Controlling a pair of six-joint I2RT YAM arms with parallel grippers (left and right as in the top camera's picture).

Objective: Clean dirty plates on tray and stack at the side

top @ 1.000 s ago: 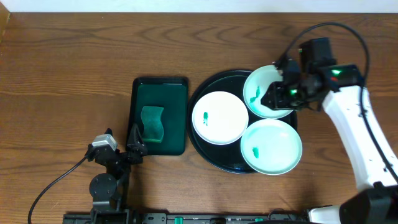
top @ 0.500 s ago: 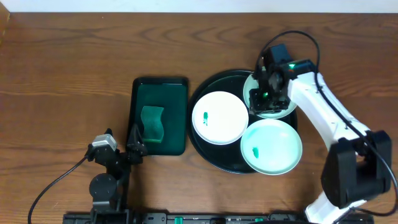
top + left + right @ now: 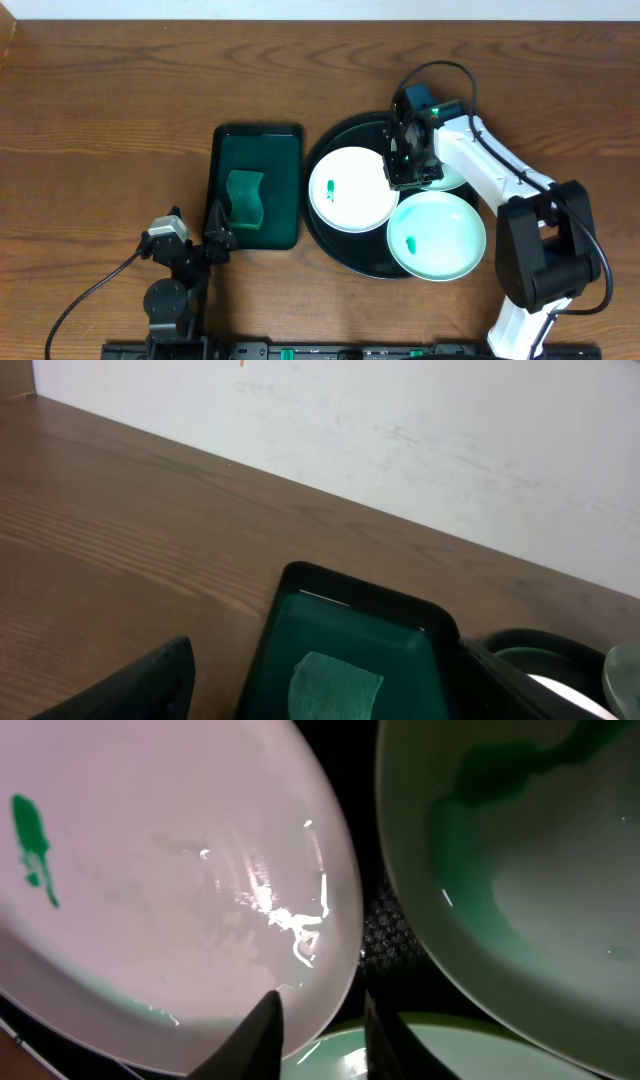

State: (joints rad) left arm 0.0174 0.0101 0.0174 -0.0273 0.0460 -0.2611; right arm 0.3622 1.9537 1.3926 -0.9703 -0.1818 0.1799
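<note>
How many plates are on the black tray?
3 on the tray: white plate left, mint plate front right, third plate back right, partly under the right hand.

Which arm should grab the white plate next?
Right. The right gripper hangs over the black tray, fingers open at the rim of the white plate. The left gripper sits by the green tray, apart from every plate.

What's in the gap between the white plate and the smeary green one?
Only a dark strip of the tray, seen in the right wrist view.
</note>
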